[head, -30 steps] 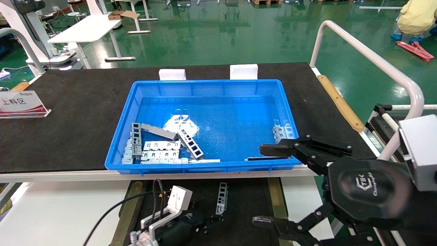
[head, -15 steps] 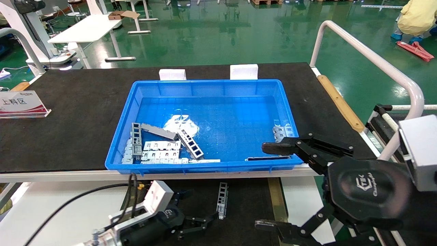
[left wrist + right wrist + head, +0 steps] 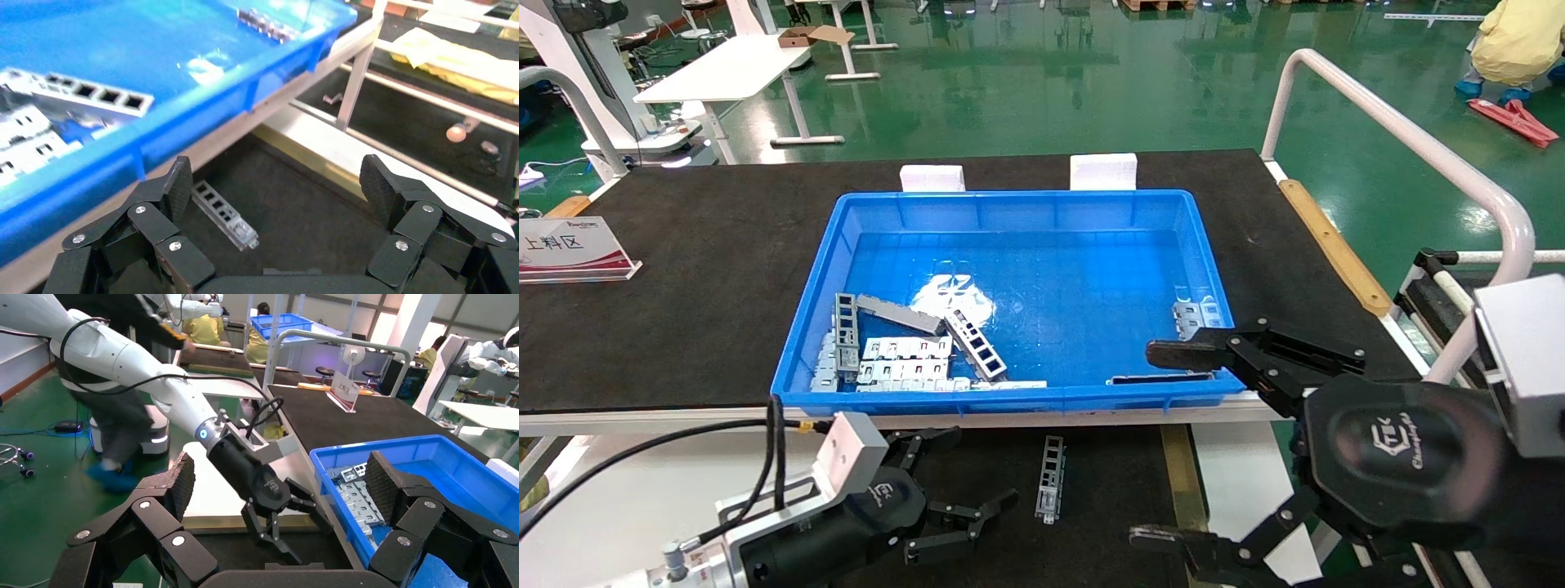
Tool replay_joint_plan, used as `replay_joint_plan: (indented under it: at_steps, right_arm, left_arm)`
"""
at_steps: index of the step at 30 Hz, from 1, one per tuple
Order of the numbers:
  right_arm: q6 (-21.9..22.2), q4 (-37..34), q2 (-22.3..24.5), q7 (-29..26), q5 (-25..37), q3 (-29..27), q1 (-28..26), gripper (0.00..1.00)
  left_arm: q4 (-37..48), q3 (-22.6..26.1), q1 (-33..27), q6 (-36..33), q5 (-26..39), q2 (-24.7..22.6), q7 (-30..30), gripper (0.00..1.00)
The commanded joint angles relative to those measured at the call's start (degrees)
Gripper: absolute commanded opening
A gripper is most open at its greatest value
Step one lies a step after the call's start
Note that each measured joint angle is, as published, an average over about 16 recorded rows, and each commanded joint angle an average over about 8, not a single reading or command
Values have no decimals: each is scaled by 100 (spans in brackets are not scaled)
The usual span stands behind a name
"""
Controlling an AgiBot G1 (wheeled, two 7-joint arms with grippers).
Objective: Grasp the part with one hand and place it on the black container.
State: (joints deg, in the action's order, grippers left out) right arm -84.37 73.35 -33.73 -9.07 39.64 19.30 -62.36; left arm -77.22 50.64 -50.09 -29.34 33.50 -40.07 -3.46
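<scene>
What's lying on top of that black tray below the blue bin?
One part lies flat on the black container, free of the open left end effector beside it. The tray's near end is out of view.

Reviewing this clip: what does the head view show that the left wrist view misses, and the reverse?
Only the head view shows the right gripper, open beside the blue bin, plus the two white blocks behind the bin.

Only the left wrist view shows the left gripper from behind its open jaws, aimed at the black container.

Both show the part lying free on the black container, and loose parts in the bin.
</scene>
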Motion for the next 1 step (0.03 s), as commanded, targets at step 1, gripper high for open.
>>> replay_joint_plan:
  at_steps: [1]
  right_arm:
    - [0, 0, 0, 0, 0, 0, 0, 100]
  left_arm:
    - [-7, -125, 30, -122, -80, 61, -114, 100]
